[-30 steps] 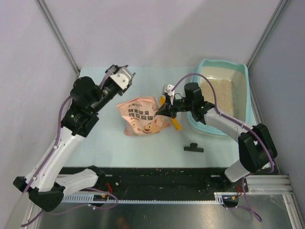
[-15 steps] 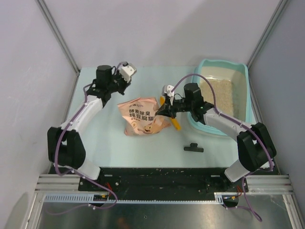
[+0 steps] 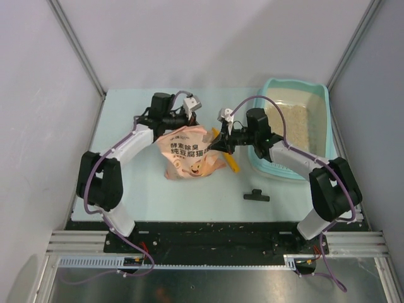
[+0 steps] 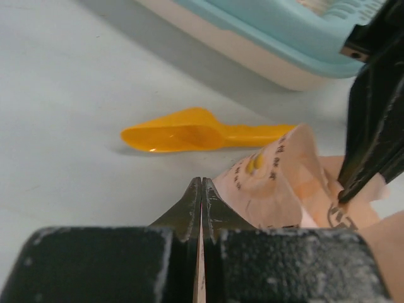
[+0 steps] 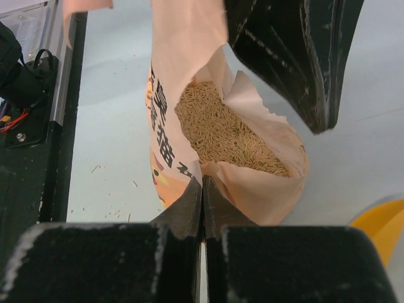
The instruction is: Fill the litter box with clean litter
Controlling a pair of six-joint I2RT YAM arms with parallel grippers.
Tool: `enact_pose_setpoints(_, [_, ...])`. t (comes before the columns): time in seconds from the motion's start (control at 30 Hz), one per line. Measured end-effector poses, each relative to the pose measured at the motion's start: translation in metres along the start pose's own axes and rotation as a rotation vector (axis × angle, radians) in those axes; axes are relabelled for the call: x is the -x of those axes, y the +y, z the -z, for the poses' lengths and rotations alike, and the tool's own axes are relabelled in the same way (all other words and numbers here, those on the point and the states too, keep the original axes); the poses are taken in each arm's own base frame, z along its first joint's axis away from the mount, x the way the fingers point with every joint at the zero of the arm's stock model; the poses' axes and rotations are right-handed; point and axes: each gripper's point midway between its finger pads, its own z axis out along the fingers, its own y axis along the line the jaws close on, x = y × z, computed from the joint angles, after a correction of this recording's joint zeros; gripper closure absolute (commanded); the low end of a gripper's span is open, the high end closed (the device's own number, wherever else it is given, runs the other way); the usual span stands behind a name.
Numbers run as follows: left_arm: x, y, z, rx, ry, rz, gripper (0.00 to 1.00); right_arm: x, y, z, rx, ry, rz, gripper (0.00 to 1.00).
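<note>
The light-teal litter box (image 3: 323, 120) stands at the right with pale litter (image 3: 293, 123) spread inside; its rim also shows in the left wrist view (image 4: 284, 44). The pink-orange bag (image 3: 189, 154) lies mid-table. My left gripper (image 3: 185, 124) is shut on the bag's edge (image 4: 265, 189). My right gripper (image 3: 213, 145) is shut on the opposite edge of the bag's mouth (image 5: 183, 101). The mouth is open, and beige litter pellets (image 5: 227, 136) show inside.
An orange scoop (image 3: 233, 163) lies between the bag and the litter box, and it also shows in the left wrist view (image 4: 189, 136). A small black clip (image 3: 256, 196) lies near the front edge. Grey walls close in the left, right and back.
My left arm has come down from high above to the bag and shut on its top edge. My right gripper has kept its hold on the bag and barely moved.
</note>
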Motion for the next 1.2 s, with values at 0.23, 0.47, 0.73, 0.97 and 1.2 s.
enact_pose_setpoints(0.23, [0.006, -0.022, -0.010, -0.092, -0.023, -0.002, 1.00, -0.001, 0.003, 0.001, 0.022, -0.002, -0.021, 1.00])
enact_pose_setpoints(0.47, [0.008, -0.033, -0.016, -0.157, -0.046, 0.008, 1.00, -0.006, -0.002, -0.002, 0.024, -0.003, -0.025, 0.97])
enact_pose_setpoints(0.73, [0.011, -0.044, -0.017, -0.212, -0.062, 0.014, 1.00, -0.009, -0.009, -0.004, -0.003, -0.002, -0.023, 0.88])
enact_pose_setpoints(0.97, [0.011, -0.043, -0.016, -0.209, -0.061, 0.014, 1.00, -0.017, -0.013, 0.004, -0.054, 0.060, 0.025, 0.85])
enact_pose_setpoints(1.2, [0.012, -0.041, -0.017, -0.206, -0.063, 0.019, 1.00, -0.020, -0.023, 0.007, -0.124, 0.089, 0.048, 0.81])
